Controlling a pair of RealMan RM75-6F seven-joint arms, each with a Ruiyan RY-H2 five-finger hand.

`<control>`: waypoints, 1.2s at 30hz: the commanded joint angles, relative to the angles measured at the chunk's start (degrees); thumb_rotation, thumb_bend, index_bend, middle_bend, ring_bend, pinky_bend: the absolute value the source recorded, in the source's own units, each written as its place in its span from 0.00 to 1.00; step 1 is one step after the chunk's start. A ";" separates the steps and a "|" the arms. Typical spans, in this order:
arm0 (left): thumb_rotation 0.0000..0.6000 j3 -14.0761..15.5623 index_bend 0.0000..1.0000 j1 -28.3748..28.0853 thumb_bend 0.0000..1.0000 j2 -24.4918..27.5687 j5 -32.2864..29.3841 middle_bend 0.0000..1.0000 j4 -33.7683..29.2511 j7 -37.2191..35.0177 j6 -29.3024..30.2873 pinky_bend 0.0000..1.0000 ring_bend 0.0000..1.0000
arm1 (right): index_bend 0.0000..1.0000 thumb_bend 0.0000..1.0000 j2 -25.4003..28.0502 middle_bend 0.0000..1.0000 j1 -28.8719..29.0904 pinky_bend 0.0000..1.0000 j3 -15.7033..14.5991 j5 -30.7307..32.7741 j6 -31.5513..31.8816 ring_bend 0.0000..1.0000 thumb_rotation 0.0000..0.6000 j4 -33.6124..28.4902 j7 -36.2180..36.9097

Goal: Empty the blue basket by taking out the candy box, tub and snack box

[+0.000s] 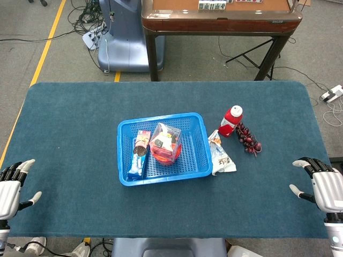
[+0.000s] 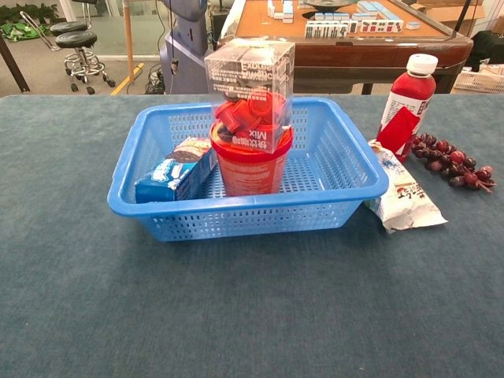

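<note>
Nothing has been taken out yet, so the job stands at its first step: the blue perforated plastic basket [image 1: 199, 140] holds all three items. The clear plastic candy box with red sweets [image 2: 250, 93] sits on top of the red round tub [image 2: 250, 169], and the blue cardboard snack box [image 2: 176, 175] lies along the basket's left wall. The next move likely calls for lifting the candy box first, since it caps the tub. The left hand [image 1: 10, 186] and right hand [image 1: 320, 186] both rest at the near table corners, fingers spread and holding nothing, well apart from the basket at mid-table.
</note>
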 commanded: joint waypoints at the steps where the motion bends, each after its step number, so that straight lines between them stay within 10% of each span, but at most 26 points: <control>1: 1.00 -0.08 0.13 -0.11 0.22 0.04 -0.06 0.18 -0.15 0.36 -0.07 0.13 0.13 | 0.33 0.11 0.12 0.30 -0.01 0.39 -0.04 0.03 -0.12 0.26 1.00 -0.07 0.32; 27: 1.00 -0.29 0.13 0.20 0.22 0.45 -0.09 0.18 -0.94 0.93 0.83 0.13 0.13 | 0.33 0.11 1.62 0.30 3.84 0.39 -0.15 -2.94 -4.73 0.26 1.00 -2.95 3.52; 36: 1.00 0.33 0.14 0.46 0.22 0.59 0.88 0.18 -1.28 0.97 1.11 0.13 0.13 | 0.29 0.09 3.53 0.26 12.89 0.39 4.00 -4.10 -13.05 0.21 1.00 -10.04 5.36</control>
